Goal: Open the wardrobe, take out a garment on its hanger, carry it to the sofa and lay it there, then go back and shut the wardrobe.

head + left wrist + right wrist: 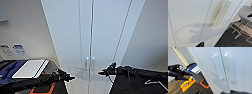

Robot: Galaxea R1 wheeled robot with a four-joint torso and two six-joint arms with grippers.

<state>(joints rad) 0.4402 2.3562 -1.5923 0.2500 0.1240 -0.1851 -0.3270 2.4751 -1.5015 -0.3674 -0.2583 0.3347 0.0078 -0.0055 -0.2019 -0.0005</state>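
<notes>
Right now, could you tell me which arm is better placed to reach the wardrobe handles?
Probably the right. In the head view the right gripper sits just beside the handles, slightly below them; the left gripper hangs lower and farther off. The wardrobe doors are shut.

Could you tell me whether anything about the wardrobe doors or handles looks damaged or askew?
Nothing stands out. The wardrobe doors are shut and flush, and the two handles stand upright side by side at the seam.
</notes>
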